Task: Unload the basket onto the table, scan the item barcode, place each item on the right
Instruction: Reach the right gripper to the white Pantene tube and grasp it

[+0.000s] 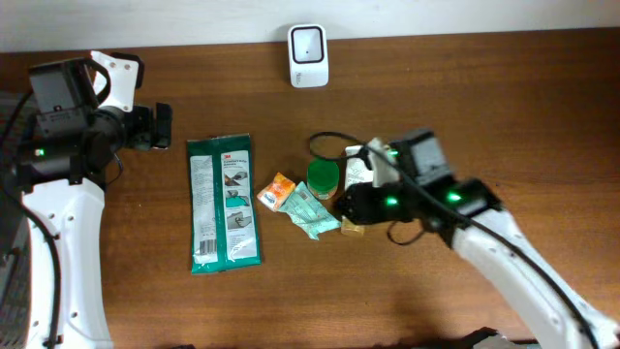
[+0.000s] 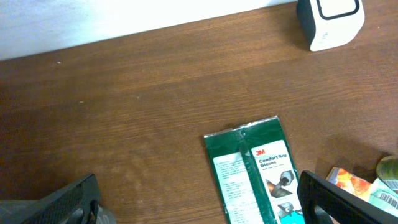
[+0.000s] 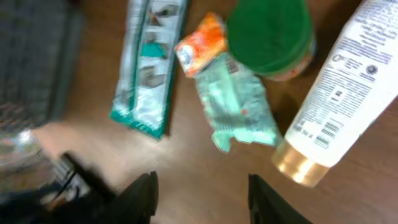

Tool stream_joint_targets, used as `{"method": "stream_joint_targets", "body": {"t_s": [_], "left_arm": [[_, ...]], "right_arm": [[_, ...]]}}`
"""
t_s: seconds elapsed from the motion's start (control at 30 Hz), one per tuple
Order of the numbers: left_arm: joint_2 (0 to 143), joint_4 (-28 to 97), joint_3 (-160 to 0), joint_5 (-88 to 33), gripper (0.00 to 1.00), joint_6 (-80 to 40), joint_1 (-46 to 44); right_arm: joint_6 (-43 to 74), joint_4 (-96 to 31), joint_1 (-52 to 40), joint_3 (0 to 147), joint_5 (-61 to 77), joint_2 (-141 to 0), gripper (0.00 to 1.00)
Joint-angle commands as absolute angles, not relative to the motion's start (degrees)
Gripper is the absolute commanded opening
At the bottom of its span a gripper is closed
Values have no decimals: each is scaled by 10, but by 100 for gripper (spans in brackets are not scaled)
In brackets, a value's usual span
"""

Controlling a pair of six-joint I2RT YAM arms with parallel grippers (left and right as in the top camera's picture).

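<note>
My right arm stretches low across the table (image 1: 484,116), right gripper (image 3: 202,180) fingers parted over bare wood, holding nothing. The white bottle (image 3: 345,81) lies just beside them. My left gripper (image 2: 198,186) hovers spread wide, facing the scanner (image 2: 329,22).

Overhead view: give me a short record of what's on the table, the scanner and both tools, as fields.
scanner: white, top centre, apart from the items
items: glove packet, orange sachet, pale green pouch, green-lidded jar, white bottle lying down
left tool: open, empty, away from the cluster
right tool: jaws apart, nothing between them, near the bottle's cap end
scan: not yet done, no item at the scanner
</note>
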State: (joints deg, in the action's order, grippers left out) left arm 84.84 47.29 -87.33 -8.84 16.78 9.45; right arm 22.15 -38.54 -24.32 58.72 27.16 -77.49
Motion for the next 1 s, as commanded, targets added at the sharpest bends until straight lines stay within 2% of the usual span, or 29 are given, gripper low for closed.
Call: {"method": "stream_joint_targets", "body": {"t_s": [0.0,0.07,0.1,0.37,0.5,0.63,0.83,0.97], "left_arm": [[843,472,-882,-96,99,175,97],[843,472,-882,-96,99,175,97],[843,472,-882,-96,99,175,97],[843,472,-882,-96,99,175,97],[843,472,-882,-96,99,175,97],[843,472,-882,-96,99,175,97],[843,472,-882,-96,99,175,97],[843,472,-882,-96,99,175,97]], "right_arm": [[302,-354,-294,593,187,-843,28],[318,-330,-318,593,170,-893,8],[321,-325,-323,593,163,-910,4],[321,-321,-330,593,128,-956,4],[366,-332,-321,593,128,-981,4],[382,-380,-267,593,128,-981,4],[318,-441,-163,593,79,-981,4],[298,-438,-92,594,71,-981,4]]}}
